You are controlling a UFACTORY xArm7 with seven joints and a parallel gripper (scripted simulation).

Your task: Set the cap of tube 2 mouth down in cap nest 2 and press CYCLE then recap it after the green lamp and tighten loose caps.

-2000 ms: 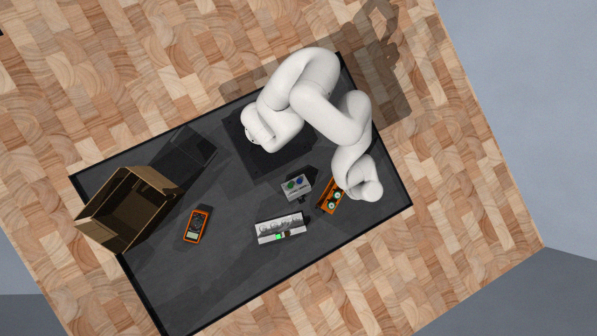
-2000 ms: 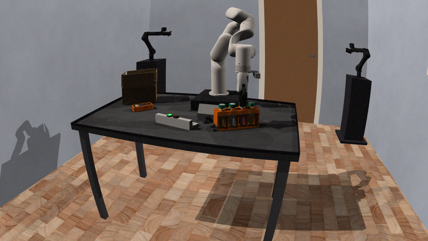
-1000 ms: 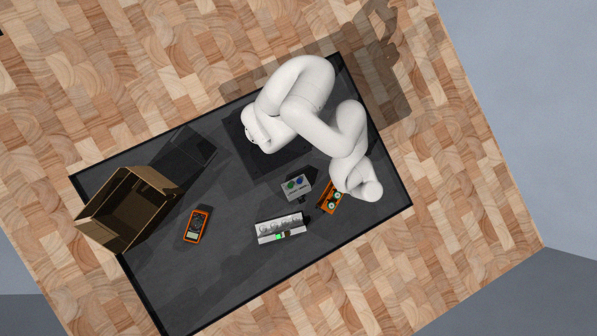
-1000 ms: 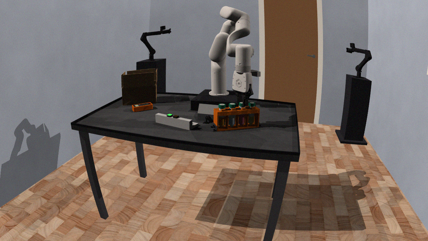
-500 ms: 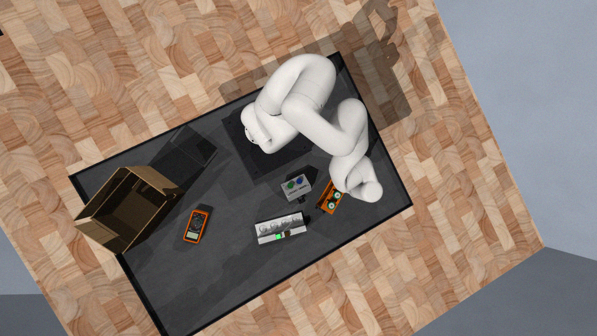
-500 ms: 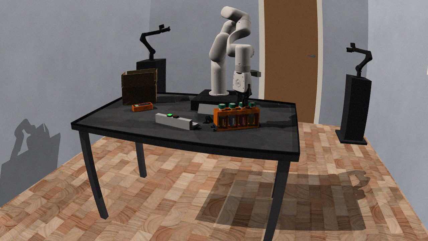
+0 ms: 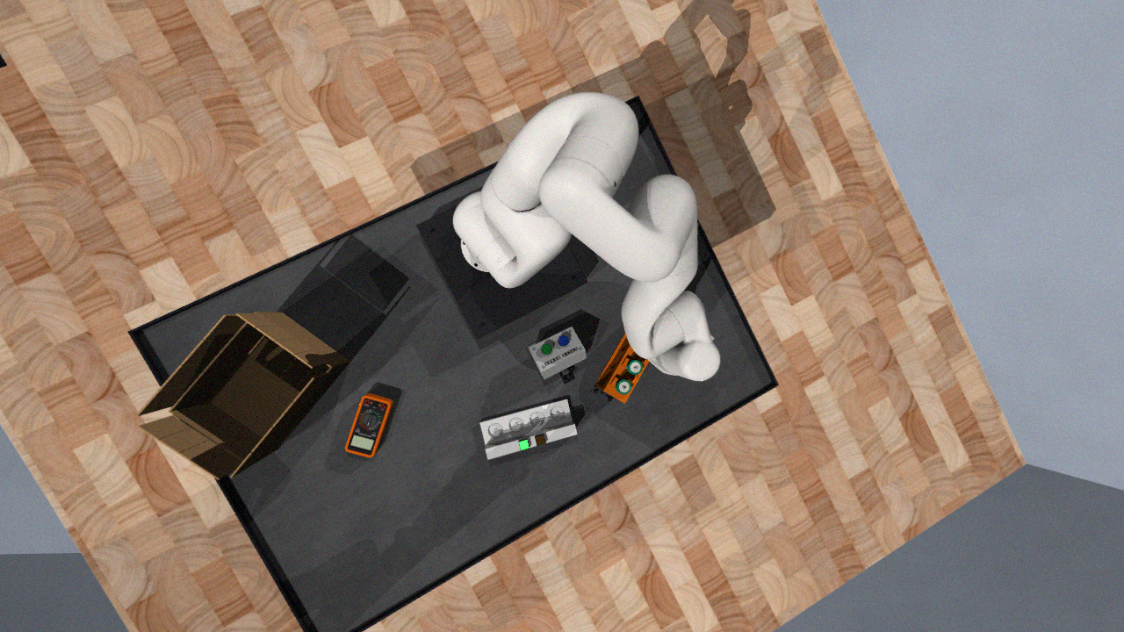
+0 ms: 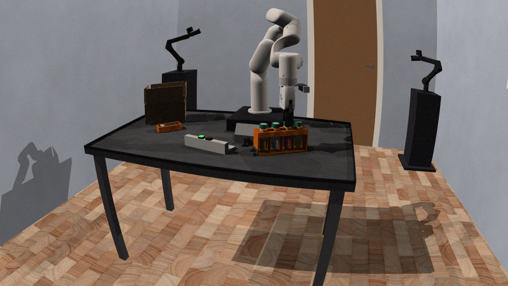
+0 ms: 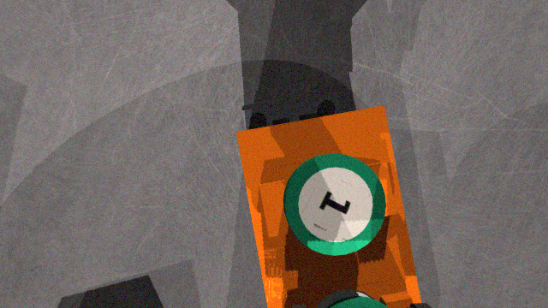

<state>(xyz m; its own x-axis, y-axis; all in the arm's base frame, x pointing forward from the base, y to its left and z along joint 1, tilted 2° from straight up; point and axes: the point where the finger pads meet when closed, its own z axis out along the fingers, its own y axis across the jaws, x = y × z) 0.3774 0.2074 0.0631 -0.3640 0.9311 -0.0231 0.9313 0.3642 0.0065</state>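
The tool [image 8: 288, 120] is gripping the cap of tube 2 [image 9: 348, 300] on its tube in the orange decapping station [image 8: 280, 141] on the desk [image 8: 220, 167]. Green lamp [image 8: 201, 136] is glowing and the nests appear vacated, so aspiration looks finished. Re-screwing appears underway; remaining cap checks and READY [image 7: 546, 348] are pending.

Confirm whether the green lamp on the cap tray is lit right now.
Yes. In the exterior view the green lamp glows bright on the cap tray, and the top view shows the same.
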